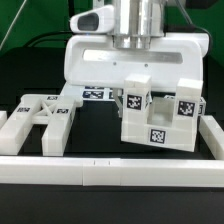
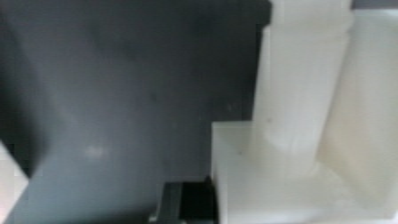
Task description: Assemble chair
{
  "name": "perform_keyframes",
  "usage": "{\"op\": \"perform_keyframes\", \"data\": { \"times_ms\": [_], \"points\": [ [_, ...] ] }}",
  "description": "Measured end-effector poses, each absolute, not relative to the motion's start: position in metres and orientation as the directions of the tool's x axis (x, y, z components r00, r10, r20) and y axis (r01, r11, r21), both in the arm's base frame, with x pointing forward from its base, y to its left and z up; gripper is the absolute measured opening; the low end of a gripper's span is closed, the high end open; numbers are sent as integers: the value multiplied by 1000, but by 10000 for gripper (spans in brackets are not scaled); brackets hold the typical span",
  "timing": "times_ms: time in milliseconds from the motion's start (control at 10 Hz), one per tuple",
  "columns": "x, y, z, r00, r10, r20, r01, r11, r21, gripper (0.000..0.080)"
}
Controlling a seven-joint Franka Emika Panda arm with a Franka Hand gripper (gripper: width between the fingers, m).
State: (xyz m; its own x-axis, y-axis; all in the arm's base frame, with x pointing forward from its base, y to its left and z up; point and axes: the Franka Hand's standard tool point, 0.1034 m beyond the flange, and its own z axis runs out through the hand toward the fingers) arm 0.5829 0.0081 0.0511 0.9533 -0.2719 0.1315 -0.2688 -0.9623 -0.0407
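The chunky white seat block (image 1: 160,118), with black-and-white tags on its faces, sits tilted at centre right, and a small tagged cube part (image 1: 133,98) stands at its upper left corner. My gripper (image 1: 135,84) comes straight down onto that corner under its wide white housing. In the wrist view one dark finger (image 2: 187,200) presses against the side of the white part (image 2: 294,150), and the other finger is hidden behind it. The jaws look closed on the part. An X-braced side frame (image 1: 42,115) lies flat on the exterior view's left, away from the gripper.
A long low white rail (image 1: 110,172) runs along the front, with side rails at the exterior view's right (image 1: 212,135) and left (image 1: 6,128). The marker board (image 1: 95,93) lies flat behind the side frame. The table top is black.
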Motion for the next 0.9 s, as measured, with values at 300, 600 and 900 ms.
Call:
{"op": "perform_keyframes", "data": {
  "times_ms": [300, 600, 900],
  "points": [
    [581, 3, 55, 988, -150, -42, -152, -987, -52, 33],
    [577, 2, 73, 959, -129, -251, -153, -985, -76, 33],
    [571, 0, 68, 904, -104, -414, -148, -986, -77, 33]
  ]
}}
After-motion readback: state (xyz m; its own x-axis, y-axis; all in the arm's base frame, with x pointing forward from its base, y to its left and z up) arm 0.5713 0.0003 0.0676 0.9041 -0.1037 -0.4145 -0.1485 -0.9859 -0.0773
